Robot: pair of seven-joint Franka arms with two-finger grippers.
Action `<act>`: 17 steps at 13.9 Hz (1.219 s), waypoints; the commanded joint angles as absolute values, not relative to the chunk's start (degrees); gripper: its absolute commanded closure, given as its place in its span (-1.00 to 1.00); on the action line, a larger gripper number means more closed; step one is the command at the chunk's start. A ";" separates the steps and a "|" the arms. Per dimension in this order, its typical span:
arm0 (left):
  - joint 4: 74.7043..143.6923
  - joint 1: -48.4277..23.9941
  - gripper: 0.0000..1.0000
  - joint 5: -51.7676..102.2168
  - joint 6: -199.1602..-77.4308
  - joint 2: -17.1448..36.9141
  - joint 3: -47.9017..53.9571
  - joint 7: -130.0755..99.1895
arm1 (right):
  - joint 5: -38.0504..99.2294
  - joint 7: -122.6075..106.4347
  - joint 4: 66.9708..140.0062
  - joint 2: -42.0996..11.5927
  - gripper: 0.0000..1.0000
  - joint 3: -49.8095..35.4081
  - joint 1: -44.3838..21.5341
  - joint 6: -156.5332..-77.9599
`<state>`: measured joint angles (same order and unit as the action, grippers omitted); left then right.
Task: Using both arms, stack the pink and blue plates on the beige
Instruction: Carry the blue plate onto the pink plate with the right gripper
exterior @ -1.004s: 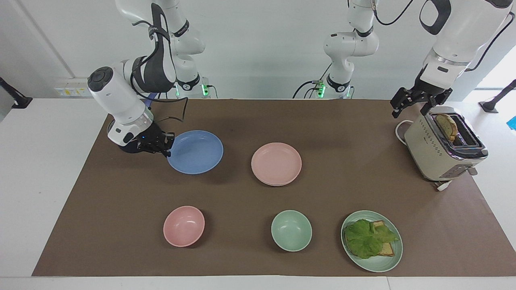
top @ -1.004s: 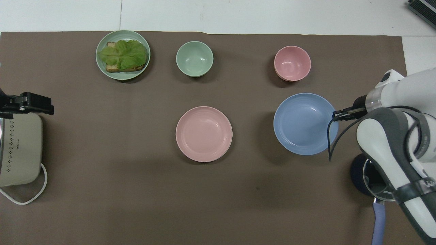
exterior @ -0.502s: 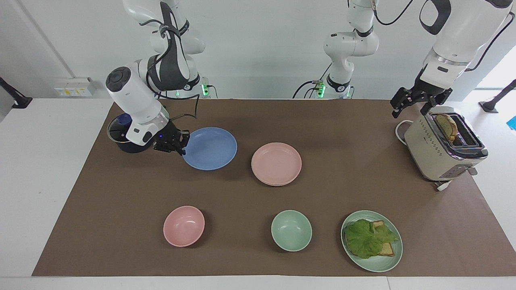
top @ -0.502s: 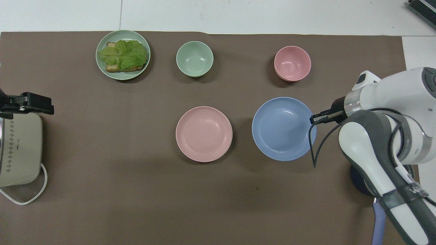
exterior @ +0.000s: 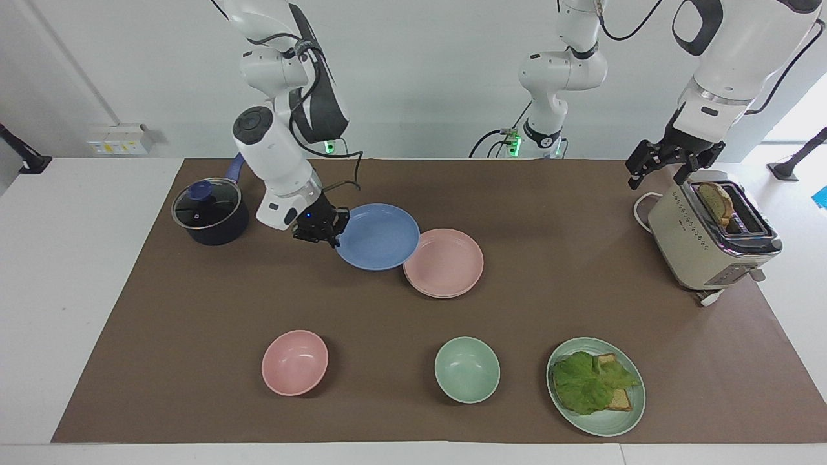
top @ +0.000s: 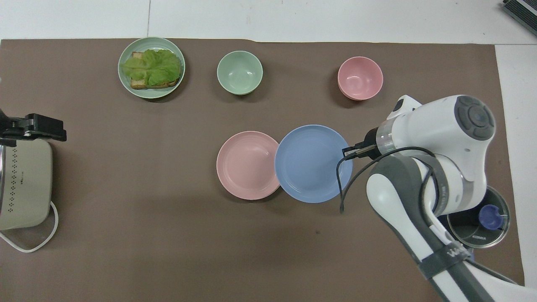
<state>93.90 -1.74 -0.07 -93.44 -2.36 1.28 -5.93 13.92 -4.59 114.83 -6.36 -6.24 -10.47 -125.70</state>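
Note:
My right gripper [exterior: 329,231] [top: 347,152] is shut on the rim of the blue plate [exterior: 378,245] [top: 312,163] and holds it in the air. The blue plate's leading edge overlaps the rim of the pink plate [exterior: 449,265] [top: 247,165]. The pink plate rests at the middle of the brown mat. A thin pale edge [exterior: 446,296] shows under it, the only visible part of the beige plate. My left gripper [exterior: 669,169] [top: 33,128] waits open in the air over the toaster's end, holding nothing.
A dark pot with a glass lid [exterior: 210,212] [top: 478,216] stands at the right arm's end. Farther from the robots sit a pink bowl [exterior: 294,362], a green bowl [exterior: 466,369] and a green plate [exterior: 614,426] with lettuce and bread. The beige toaster [exterior: 707,245] holds toast.
The right arm has carried the blue plate from beside the pot toward the middle, until it overlaps the pink plate. The pot is still covered. The left arm has not moved.

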 commanded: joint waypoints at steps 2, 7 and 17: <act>93.60 -1.05 -1.00 -0.79 -92.29 -2.90 1.67 -5.54 | 15.38 1.39 114.79 -9.30 1.00 -6.15 -14.93 -132.09; 93.60 -1.05 -1.00 -0.79 -92.29 -2.90 1.67 -5.54 | 15.29 6.68 114.61 -12.74 1.00 -6.24 -19.95 -137.45; 93.60 -1.05 -1.00 -0.79 -92.29 -2.90 1.67 -5.54 | 15.29 8.00 114.61 -16.08 1.00 -6.24 -21.53 -141.06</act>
